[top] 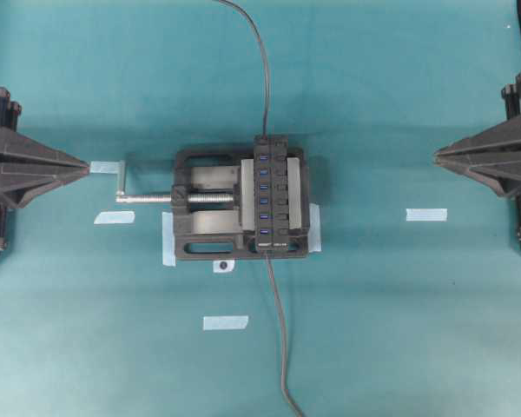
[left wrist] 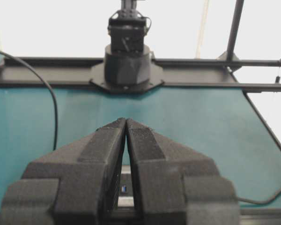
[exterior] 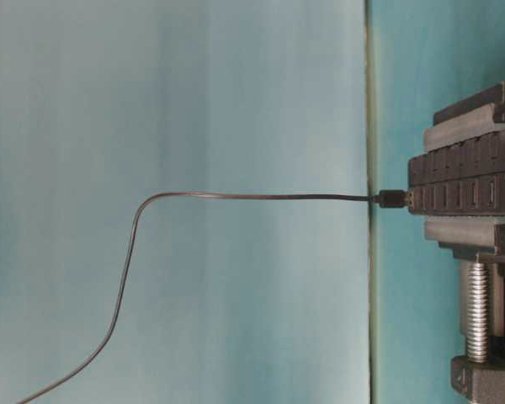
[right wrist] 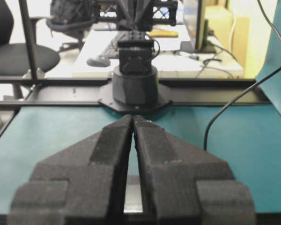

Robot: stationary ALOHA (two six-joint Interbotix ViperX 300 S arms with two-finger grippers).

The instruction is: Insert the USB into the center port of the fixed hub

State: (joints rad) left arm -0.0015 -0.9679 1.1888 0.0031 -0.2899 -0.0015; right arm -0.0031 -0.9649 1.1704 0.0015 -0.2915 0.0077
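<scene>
**Both arms parked at the table edges, hub clamped in the vise**

The fixed hub [top: 276,194] sits upright in the middle of the teal table [top: 399,330], clamped in a bulky black vise [top: 207,213] whose silver screw [top: 169,198] points toward the left arm. A row of blue slots runs along the hub's top face, and the center port [top: 264,188] is the middle one of that row, with nothing plugged into it.

A thin dark cable [top: 259,61] runs down from the far edge of the table to the far end of the hub. In the table-level view it ends in a small black plug, the USB [exterior: 393,199], which touches the end of the hub; whether it is seated there cannot be told. A second cable [top: 280,339] leaves the hub's near, white-lettered end and trails off the near edge.

Several strips of pale tape [top: 225,322] lie on the table around the vise.

The left gripper [top: 87,165] hangs well apart from the vise on the left side, its fingers [left wrist: 103,154] pressed together with only a hairline between them and nothing held. The right gripper [top: 437,155] mirrors it on the right side, its fingers [right wrist: 110,150] likewise closed on nothing.
</scene>
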